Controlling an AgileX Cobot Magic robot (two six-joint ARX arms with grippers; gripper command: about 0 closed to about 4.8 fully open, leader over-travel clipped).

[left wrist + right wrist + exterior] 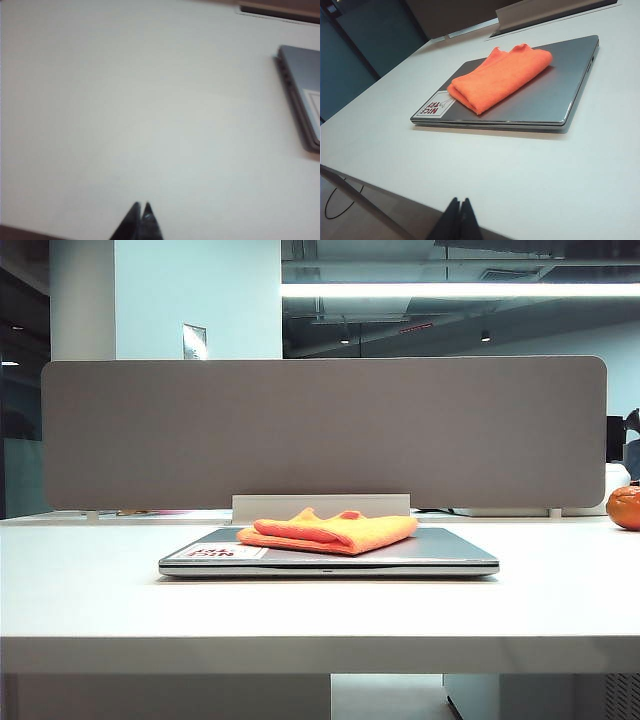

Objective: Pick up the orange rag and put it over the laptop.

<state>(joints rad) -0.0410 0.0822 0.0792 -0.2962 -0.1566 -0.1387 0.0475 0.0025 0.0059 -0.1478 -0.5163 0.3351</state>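
The orange rag [330, 531] lies folded on the closed laptop [450, 552] mid-bench, left pincer [141, 207] and right pincer [460, 201] both pinched shut, empty, well clear: looks finished, nothing further needed

Ahead of the left gripper [141, 206], fingers pressed together, lies bare white table [125, 110]; the only obstacle is the laptop [302, 95] off to one side. The right gripper [459, 201], likewise closed, has open tabletop before it up to the laptop's front edge, where the orange rag [500, 77] adds a low hump. Beyond stands a grey divider panel [320, 430].
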